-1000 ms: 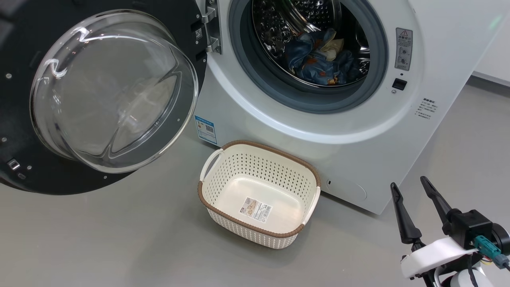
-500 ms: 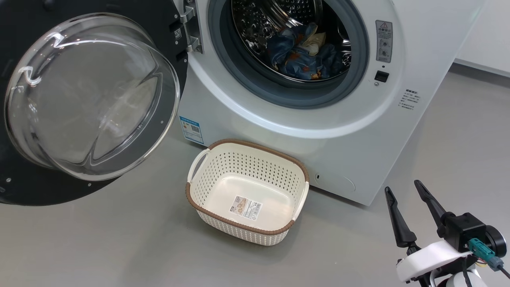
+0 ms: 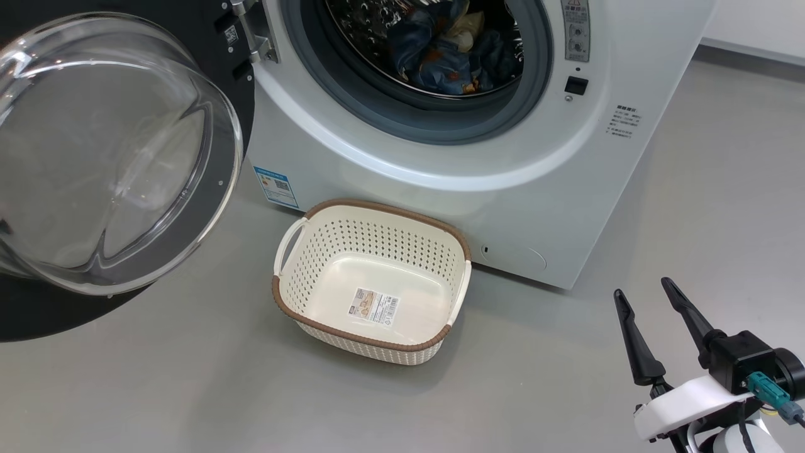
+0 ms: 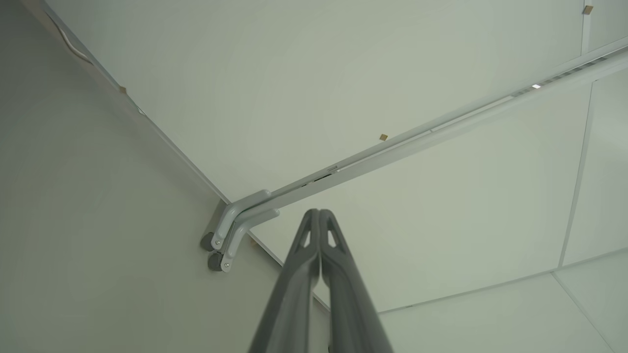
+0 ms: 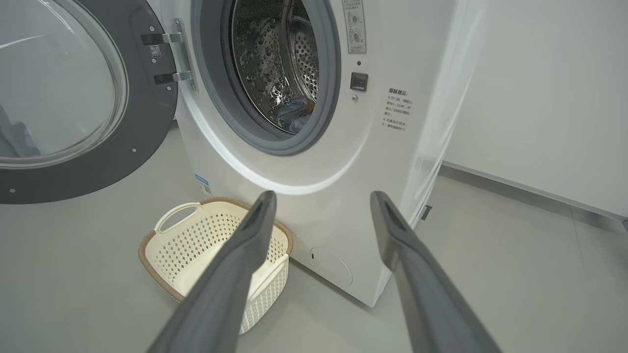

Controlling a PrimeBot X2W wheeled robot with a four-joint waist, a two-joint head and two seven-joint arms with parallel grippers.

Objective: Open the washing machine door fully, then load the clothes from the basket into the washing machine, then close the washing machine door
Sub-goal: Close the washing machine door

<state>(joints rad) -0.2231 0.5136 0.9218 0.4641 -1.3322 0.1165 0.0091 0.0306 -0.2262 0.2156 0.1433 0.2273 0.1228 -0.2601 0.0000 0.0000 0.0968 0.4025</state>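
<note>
Washing machine door (image 3: 107,157). Head: swung wide open, far up-left of my right claw (image 3: 643,287), which stands spread and empty. Basket (image 3: 377,211), bare, nearer left; clothes (image 3: 440,50) in the drum (image 3: 358,25) ahead. Left wrist: left claw (image 4: 319,212) pressed closed on nothing, facing blank wall (image 4: 98,196). Right wrist: door sits left, beyond the basket. Risk, I judge: reaching across could clip the basket; a weak push leaves it unlatched.

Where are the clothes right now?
In the head view the clothes lie bunched inside the washing machine drum, top centre, behind the grey gasket. The basket on the floor just below stands empty.
</note>
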